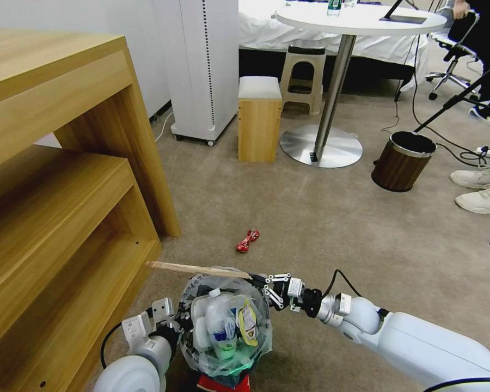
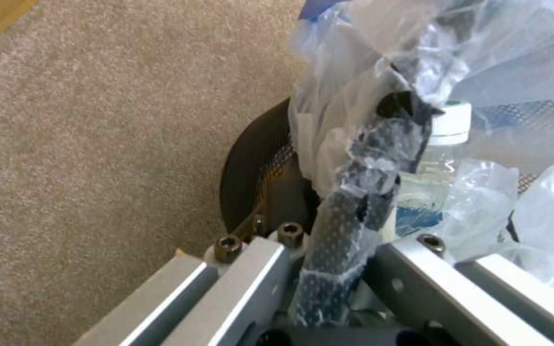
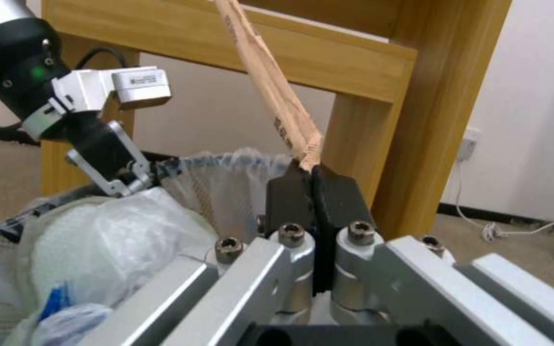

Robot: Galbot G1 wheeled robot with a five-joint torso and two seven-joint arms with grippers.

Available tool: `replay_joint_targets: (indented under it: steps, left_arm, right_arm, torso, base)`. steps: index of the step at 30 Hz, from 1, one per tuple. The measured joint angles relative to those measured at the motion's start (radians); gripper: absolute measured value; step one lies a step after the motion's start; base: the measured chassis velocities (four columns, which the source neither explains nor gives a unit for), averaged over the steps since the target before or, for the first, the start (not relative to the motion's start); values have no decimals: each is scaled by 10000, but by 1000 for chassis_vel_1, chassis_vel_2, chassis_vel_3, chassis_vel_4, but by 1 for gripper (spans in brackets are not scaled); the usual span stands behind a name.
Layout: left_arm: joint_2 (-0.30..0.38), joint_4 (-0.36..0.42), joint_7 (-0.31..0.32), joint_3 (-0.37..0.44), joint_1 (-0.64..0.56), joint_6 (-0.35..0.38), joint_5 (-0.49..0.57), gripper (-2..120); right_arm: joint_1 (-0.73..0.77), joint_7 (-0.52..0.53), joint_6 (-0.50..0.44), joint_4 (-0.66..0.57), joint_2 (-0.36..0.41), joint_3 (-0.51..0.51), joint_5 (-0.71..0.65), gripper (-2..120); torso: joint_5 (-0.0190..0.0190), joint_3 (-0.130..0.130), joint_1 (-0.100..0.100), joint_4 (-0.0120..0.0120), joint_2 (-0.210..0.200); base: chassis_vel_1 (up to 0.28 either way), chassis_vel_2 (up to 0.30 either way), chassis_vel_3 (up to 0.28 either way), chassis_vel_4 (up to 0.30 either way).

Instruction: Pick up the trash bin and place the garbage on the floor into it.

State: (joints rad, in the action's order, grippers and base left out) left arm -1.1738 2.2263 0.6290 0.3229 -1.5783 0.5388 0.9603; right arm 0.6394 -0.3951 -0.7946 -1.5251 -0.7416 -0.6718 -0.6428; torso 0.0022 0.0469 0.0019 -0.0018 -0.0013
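The right gripper [image 1: 257,281] was clenched on one end of a wooden stick [image 1: 198,269], its two dark pads pressed flat together on the stick's tip in the right wrist view [image 3: 313,192]. From that grip the stick slanted upward across the far rim of the trash bin [image 1: 193,343], its long axis pointing away from the right gripper toward the wooden shelf unit [image 1: 65,207], so that the free end overhung the bin's rim on the shelf side. The bin sat directly below and on the near side of the stick, already heaped with a capped plastic bottle [image 1: 221,321], wrappers and crumpled plastic; its clear liner bag [image 2: 354,86] bulged over the rim.

The left gripper [image 1: 171,326] was closed on the bin's bag-wrapped mesh rim [image 2: 347,230] on the side opposite the right gripper, holding the bin. The bin's dark base could not be seen to touch the beige carpet [image 1: 337,218].

Beyond the bin, farther from the robot, a red wrapper [image 1: 247,240] lay alone on the carpet, well apart from both grippers, the right one being nearer. Judged from this layout, the stick would need tilting, its held end raised, to drop inside and not lie across the rim.
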Motion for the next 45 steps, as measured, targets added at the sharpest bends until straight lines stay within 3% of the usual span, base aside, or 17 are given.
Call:
replay_joint_targets:
  steps: [15, 31, 34, 40, 45]
  left_arm:
    - [-70, -25, -1, -24, 45, -17, 3, 0]
    - [-101, 103, 2, 39, -5, -23, 14, 0]
    - [-62, 93, 1, 59, 59, -48, 65, 0]
    - [159, 85, 168, 254, 273, -68, 416, 0]
    - [312, 79, 198, 333, 260, -96, 504, 0]
  right_arm:
    - [245, 10, -74, 100, -6, -15, 265, 0]
    - [883, -113, -128, 98, 271, 496, 551, 57]
    - [1143, -178, -128, -21, 442, 836, 542, 72]
    - [1839, -266, -129, -227, 694, 1444, 545, 92]
    - [2383, -281, -129, -381, 835, 2079, 584, 92]
  torso:
    - [1, -2, 0, 1, 0]
    - [1, -1, 0, 1, 0]
    - [1, -1, 0, 1, 0]
    - [1, 0, 0, -1, 0]
    - [1, 0, 0, -1, 0]
  base:
    - [0, 0, 0, 0]
    - [0, 0, 0, 0]
    - [0, 0, 0, 0]
    - [0, 0, 0, 0]
    - [0, 0, 0, 0]
